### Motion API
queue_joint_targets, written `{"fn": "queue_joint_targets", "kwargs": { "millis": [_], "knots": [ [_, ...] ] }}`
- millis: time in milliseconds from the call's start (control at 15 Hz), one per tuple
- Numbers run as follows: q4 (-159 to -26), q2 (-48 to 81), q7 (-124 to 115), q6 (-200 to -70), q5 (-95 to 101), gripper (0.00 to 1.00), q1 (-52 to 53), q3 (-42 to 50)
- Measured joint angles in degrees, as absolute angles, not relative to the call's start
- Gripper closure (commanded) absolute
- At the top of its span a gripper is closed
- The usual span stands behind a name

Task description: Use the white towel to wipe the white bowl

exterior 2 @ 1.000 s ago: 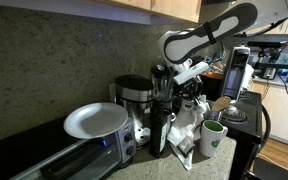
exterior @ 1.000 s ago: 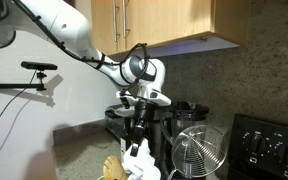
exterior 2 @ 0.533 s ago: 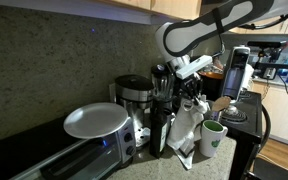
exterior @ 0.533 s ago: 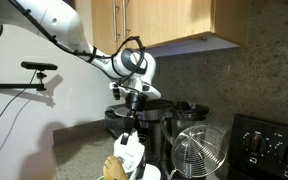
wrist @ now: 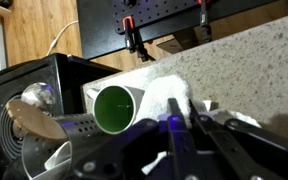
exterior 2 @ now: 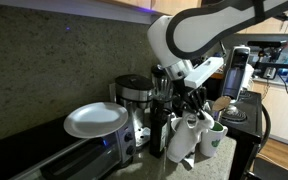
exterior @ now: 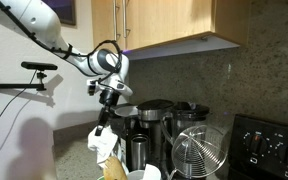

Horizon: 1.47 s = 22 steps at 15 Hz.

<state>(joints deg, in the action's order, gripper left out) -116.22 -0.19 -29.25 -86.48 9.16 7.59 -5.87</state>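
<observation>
My gripper is shut on the white towel, which hangs bunched below it above the counter. The gripper and towel also show beside the coffee maker. In the wrist view my fingers pinch the towel beside a white mug with a green inside. The white bowl, shallow like a plate, rests on top of the toaster oven, well away from the towel. It does not show in the wrist view.
A black coffee maker stands against the wall. The mug sits beside the towel. A wire basket and black stove are nearby. A wooden spoon lies by the mug. Cabinets hang overhead.
My arm has swung sideways with the towel, carrying it away from the coffee maker's front. The towel stays gripped. The bowl and mug have not moved.
</observation>
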Motion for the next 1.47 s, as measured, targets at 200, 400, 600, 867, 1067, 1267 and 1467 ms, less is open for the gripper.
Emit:
{"fn": "queue_joint_targets", "kwargs": {
  "millis": [200,400,600,867,1067,1267,1467],
  "knots": [
    [-119.96,-3.89,-28.43,-86.47,5.72,0.98,10.22,-9.35],
    [-122.44,-6.91,-28.37,-86.80,0.94,0.97,12.44,-12.18],
    [-123.10,-7.80,-28.50,-87.17,-1.00,0.92,13.24,-13.57],
    [-123.09,-7.36,-28.50,-87.17,-0.97,0.98,12.63,-13.43],
    [-123.44,-7.15,-28.50,-87.40,-1.09,0.98,12.60,-13.54],
    [-123.92,-6.44,-28.42,-89.48,-1.13,0.98,12.91,-14.44],
    [-124.07,-4.85,-28.40,-92.89,-1.13,0.98,13.97,-15.56]
  ]
}}
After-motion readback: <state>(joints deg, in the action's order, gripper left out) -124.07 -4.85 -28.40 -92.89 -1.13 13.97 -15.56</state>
